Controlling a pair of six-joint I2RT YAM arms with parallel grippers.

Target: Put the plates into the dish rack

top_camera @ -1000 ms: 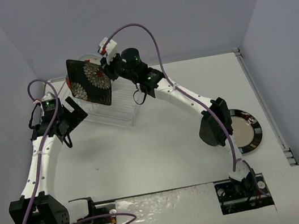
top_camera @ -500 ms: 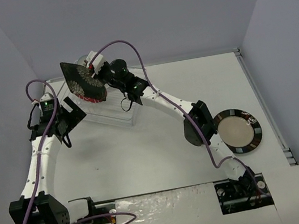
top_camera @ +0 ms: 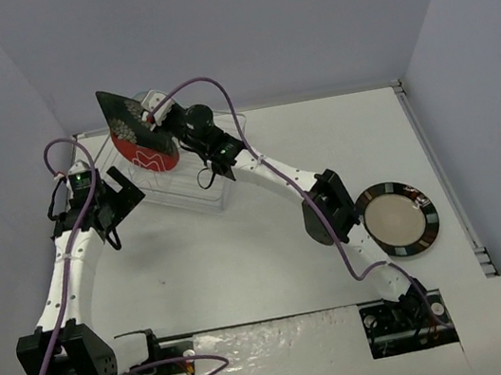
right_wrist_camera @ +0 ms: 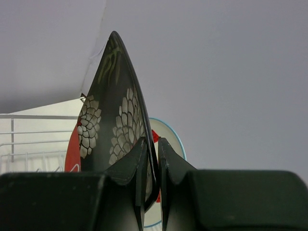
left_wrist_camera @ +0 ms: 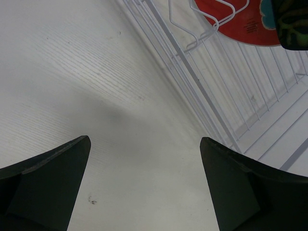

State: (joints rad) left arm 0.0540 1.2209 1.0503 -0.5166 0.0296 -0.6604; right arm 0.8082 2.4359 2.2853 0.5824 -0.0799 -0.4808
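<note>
Swung leftward over dish rack [top_camera: 188, 190], black square plate [right_wrist_camera: 115, 110] sits clamped in right pincer [right_wrist_camera: 153, 144].

- White left arm [top_camera: 59, 277] bends forward; black left gripper [left_wrist_camera: 144, 140] angles downward, jaws spread wide, holding nothing.
- White right arm [top_camera: 276, 169] reaches far left; black right gripper [right_wrist_camera: 151, 143] is raised, pinching a black square floral plate [right_wrist_camera: 113, 110].

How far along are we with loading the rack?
Done: the red plate stands in the dish rack, a pale round plate seemingly behind it. In hand: the right tool grips the black floral plate over the rack. To do: the dark-rimmed plate lies on the table; the left tool is open.
</note>
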